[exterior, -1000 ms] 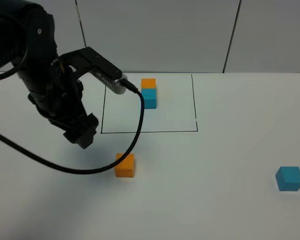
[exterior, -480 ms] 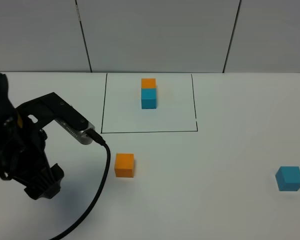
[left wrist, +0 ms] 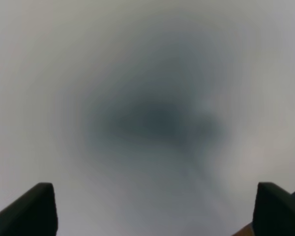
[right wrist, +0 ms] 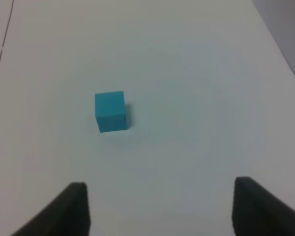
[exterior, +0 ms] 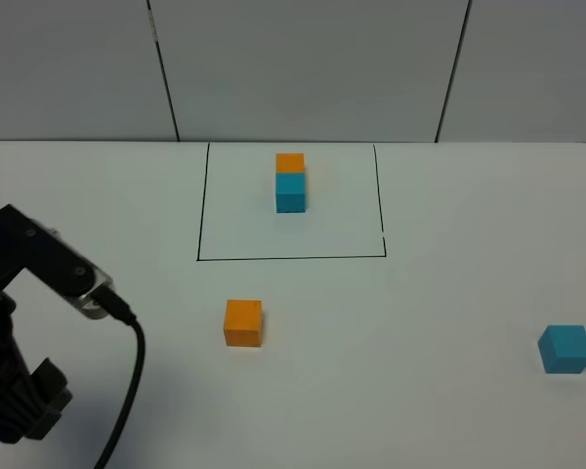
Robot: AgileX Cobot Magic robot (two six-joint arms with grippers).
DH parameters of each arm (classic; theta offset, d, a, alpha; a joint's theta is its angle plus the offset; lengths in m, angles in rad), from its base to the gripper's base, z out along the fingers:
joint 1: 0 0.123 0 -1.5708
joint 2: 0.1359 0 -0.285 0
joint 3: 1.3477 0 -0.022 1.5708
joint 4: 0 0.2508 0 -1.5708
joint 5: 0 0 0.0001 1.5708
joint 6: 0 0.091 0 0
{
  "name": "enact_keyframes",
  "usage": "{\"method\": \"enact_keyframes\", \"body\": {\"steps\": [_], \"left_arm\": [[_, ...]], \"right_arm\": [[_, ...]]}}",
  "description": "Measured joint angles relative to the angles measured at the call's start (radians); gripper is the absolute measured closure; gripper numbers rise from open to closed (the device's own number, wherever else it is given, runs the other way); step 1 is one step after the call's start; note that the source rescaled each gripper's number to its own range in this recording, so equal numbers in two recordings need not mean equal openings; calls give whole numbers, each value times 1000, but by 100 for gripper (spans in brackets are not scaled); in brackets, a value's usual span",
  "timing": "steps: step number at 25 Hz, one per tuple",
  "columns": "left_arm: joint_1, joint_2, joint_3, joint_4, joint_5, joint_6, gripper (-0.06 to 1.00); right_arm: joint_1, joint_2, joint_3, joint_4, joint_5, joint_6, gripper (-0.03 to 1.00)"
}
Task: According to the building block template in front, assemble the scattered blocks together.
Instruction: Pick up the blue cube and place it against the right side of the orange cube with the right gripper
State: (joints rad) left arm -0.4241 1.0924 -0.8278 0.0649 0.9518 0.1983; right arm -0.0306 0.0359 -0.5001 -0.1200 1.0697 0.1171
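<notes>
L arm has pulled back from the template (exterior: 290, 183) to the near-left corner; left gripper (left wrist: 147, 216) fingers wide apart, seemingly empty (wrist view blurred). Orange block (exterior: 242, 323) sits below the template's black outline, teal block (exterior: 565, 349) well apart, ahead of the right gripper (right wrist: 160, 209), fingers apart, empty. Nothing joined yet; prob the right arm's turn

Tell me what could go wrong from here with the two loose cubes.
1. The teal cube sits off-centre ahead of the open right gripper, nearer one finger; a straight approach might clip it and knock it away.
2. The left arm's cable loops to the left of the orange cube; a swing toward it could drag the cube.
3. The template has orange behind teal; the pair could be joined reversed.
</notes>
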Motion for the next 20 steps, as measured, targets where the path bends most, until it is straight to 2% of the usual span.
{"method": "enact_keyframes", "body": {"steps": [3,8,15,20], "left_arm": [[0,-115,75,29,-48,-45,-4],[0,-274,148,37,-44,-71,-4],[0,-448,190,43,54,-92,-4],[4,-555,223,18,110,-98,-4]], "right_arm": [[0,0,0,0,0,0,40],[0,0,0,0,0,0,40],[0,0,0,0,0,0,40],[0,0,0,0,0,0,40]]}}
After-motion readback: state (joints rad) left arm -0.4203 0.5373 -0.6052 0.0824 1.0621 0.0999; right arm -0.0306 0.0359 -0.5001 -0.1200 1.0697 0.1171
